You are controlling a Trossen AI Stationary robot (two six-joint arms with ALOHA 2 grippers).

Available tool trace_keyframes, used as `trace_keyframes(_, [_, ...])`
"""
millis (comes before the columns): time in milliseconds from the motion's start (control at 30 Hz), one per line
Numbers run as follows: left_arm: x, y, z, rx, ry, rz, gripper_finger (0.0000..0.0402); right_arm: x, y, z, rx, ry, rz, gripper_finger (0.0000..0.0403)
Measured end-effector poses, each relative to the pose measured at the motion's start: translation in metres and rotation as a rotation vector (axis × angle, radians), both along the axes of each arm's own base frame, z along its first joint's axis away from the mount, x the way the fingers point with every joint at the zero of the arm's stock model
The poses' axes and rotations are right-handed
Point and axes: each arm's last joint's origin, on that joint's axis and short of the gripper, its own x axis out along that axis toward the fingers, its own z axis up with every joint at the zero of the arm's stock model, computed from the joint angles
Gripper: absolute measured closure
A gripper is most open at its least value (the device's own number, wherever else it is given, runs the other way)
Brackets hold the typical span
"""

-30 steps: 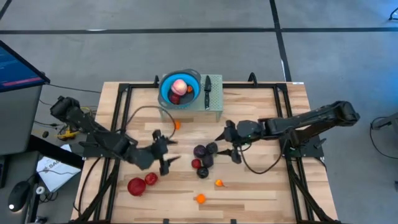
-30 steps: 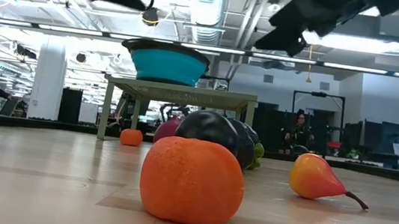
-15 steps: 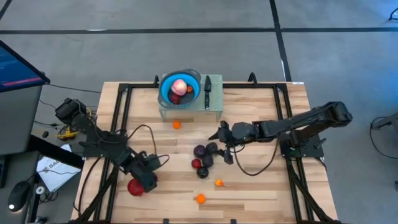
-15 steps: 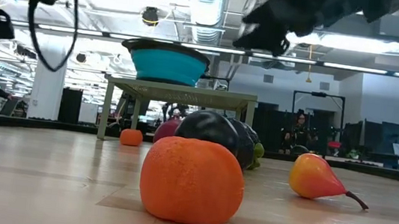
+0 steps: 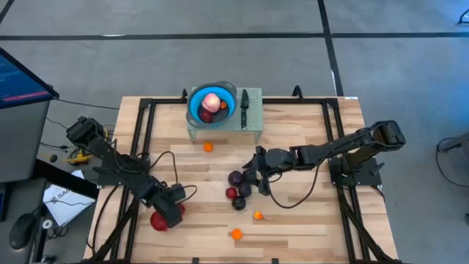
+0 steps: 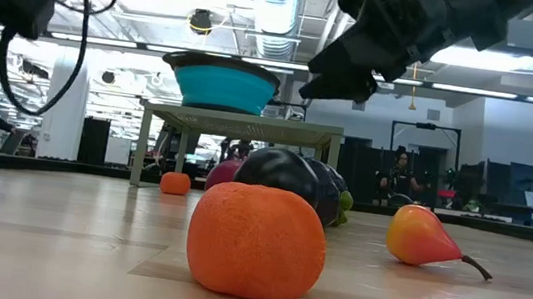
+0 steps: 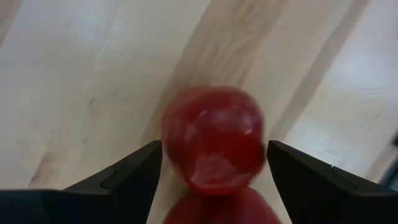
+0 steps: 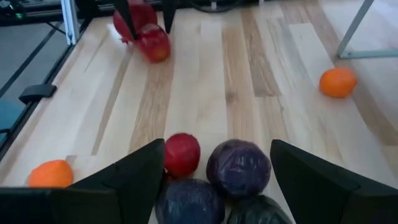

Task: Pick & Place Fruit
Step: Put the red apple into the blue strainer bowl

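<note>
Task is early: a pale pink fruit (image 5: 210, 101) sits in the blue bowl (image 5: 196, 108); most fruit remains on the bench (image 5: 308, 139). Left gripper (image 7: 211, 180), jaws spread, straddles a red apple (image 7: 212, 140) near-left; right gripper (image 8: 217, 180), jaws spread, hovers over the central purple fruits (image 8: 239, 167).

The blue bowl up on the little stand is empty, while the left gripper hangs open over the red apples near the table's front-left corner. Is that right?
Not quite: the blue bowl is not empty. The high view shows a pale pink fruit and darker red pieces inside it. The rest holds: the bowl sits on the little stand, and the left gripper hangs open over the red apples.
</note>
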Motion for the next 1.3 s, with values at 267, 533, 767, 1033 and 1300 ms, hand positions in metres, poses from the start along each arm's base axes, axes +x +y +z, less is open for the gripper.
trace_keyframes(267, [-0.002,0.001,-0.013,-0.039,-0.044,0.014,0.0120,0.001,0.000,0.004,0.000,-0.038,0.003,0.0117])
trace_keyframes(533, [0.003,0.002,-0.021,-0.099,-0.138,0.032,0.0167,0.003,0.004,0.008,0.005,-0.091,0.016,0.0117])
trace_keyframes(767, [0.021,0.006,-0.015,-0.050,-0.359,0.122,0.0167,-0.006,0.015,0.025,-0.010,-0.148,0.067,0.0117])
trace_keyframes(1033, [0.061,0.028,0.009,0.010,-0.733,0.170,0.0168,-0.019,0.019,0.051,0.015,-0.239,0.089,0.0117])
trace_keyframes(1300, [0.088,0.063,0.035,0.144,-1.011,0.134,0.0169,-0.027,0.041,0.053,-0.359,-0.296,0.259,0.0117])
